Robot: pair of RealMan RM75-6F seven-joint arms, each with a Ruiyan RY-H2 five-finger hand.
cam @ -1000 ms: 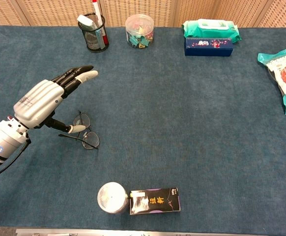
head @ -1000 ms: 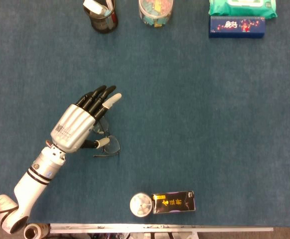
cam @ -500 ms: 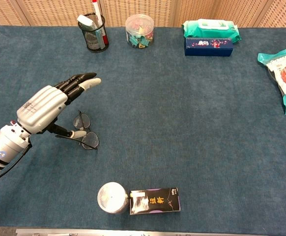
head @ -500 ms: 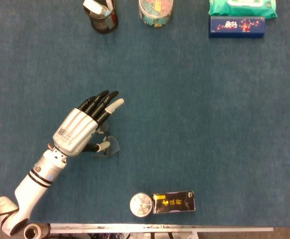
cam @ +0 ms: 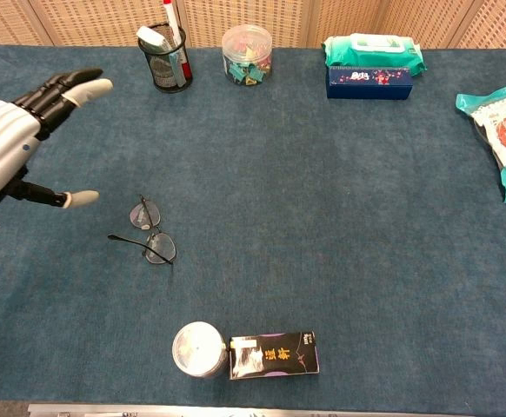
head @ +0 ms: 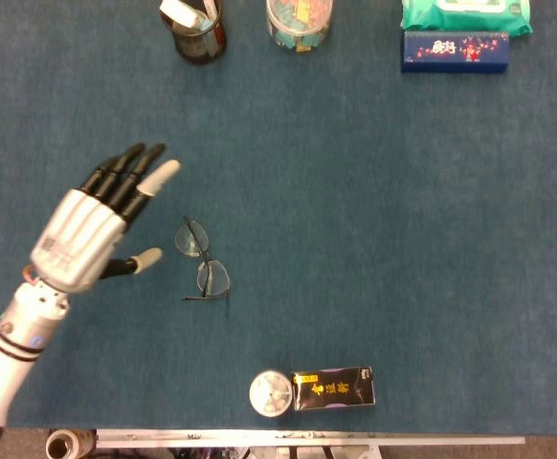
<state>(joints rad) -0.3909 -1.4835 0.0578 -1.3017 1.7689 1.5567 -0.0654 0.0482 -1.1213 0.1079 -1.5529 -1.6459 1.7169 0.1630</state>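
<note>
The thin wire-framed glasses (head: 203,261) lie flat on the blue felt tabletop (head: 374,210), alone; the left hand (head: 89,231), over them a moment ago, has lifted off leftward, fingers spread and holding nothing; they look released; the right hand is unseen.

The worktop (cam: 340,217) is covered edge to edge in dark blue short-pile carpet. Behind its far edge stands a tan woven-pattern wall panel (cam: 262,13) with vertical seams; lighting is even and diffuse

one pair of glasses (head: 202,261), one pen cup (head: 194,29), one clear jar (head: 299,21), two boxes (head: 333,389)
</note>
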